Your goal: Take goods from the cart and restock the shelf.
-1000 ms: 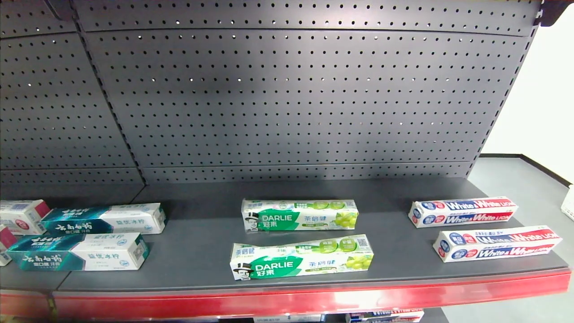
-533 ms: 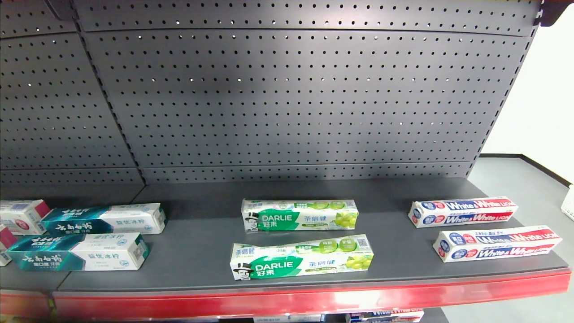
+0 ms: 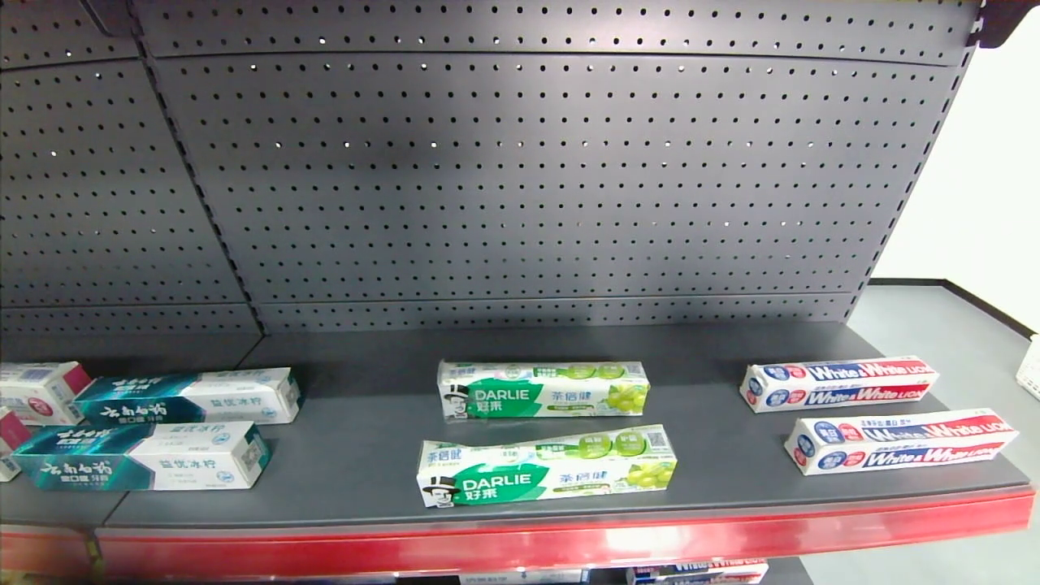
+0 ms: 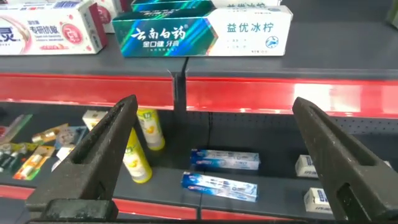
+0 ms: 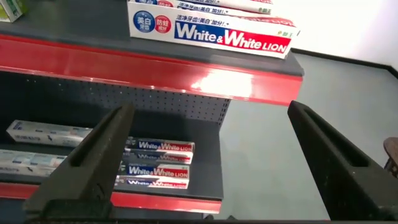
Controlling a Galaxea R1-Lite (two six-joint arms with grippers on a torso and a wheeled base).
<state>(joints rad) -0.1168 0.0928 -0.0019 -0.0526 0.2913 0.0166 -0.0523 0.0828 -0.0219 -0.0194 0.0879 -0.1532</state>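
On the top shelf (image 3: 366, 463), in front of the grey pegboard (image 3: 520, 203), toothpaste boxes lie flat in three pairs. Dead centre: two green boxes, one (image 3: 543, 389) behind the other (image 3: 546, 465). Toward 4 o'clock: two red-white-blue boxes, back one (image 3: 838, 383) and front one (image 3: 900, 441), the front one close to the red shelf lip (image 3: 520, 546). Toward 8 o'clock: two teal boxes (image 3: 187, 396), w/ pink-and-white boxes (image 3: 41, 390) cut off at the frame edge, prob. also toothpaste.

Left tool (image 4: 214, 102) hangs low in front of the shelf lip, fingers spread wide, nothing between them. Beyond it is a lower shelf w/ yellow tubes (image 4: 138, 152) and blue-white boxes (image 4: 224, 160).

Right tool (image 5: 210, 107) is likewise spread wide and holds nothing, facing the lower shelf's red-white-blue stock (image 5: 155, 168).
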